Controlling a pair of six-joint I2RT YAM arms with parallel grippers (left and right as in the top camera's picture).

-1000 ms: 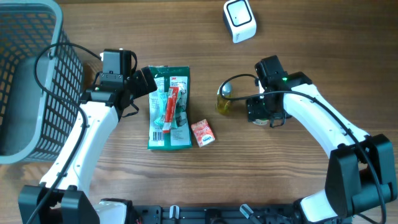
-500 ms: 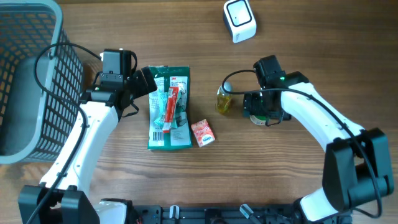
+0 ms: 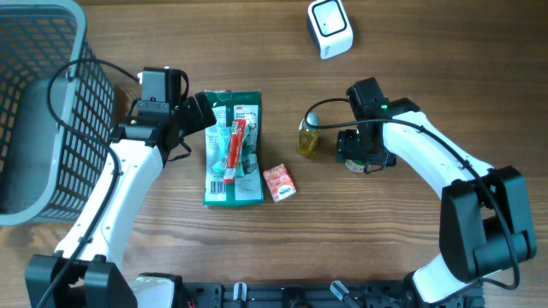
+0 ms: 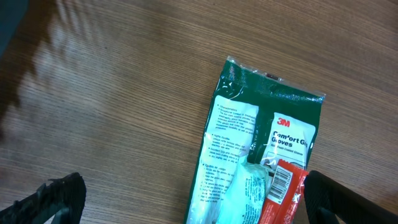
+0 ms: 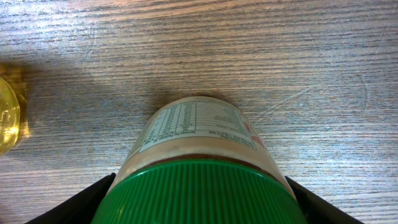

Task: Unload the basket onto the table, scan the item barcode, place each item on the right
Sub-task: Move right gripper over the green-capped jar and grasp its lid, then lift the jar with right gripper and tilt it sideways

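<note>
A jar (image 5: 199,134) with a ribbed green lid and a white printed label stands on the wood table. My right gripper (image 5: 198,202) straddles the lid, one black finger at each side. From overhead, the right gripper (image 3: 360,154) covers most of the jar (image 3: 354,164). The white barcode scanner (image 3: 330,28) sits at the table's far edge. A green glove packet (image 3: 233,184) lies flat with a red barcoded sachet (image 3: 233,144) on it. My left gripper (image 3: 201,113) hovers open at the packet's top left corner; its wrist view shows the packet (image 4: 239,124) and sachet (image 4: 280,190) between the spread fingers.
A small yellow bottle (image 3: 308,137) stands just left of the jar, also at the left edge of the right wrist view (image 5: 7,118). A small red box (image 3: 279,183) lies by the packet. A grey mesh basket (image 3: 43,103) fills the far left.
The right gripper has slid a little left toward the yellow bottle and drawn its fingers in slightly, still open around the jar's lid. The left arm has not moved.
</note>
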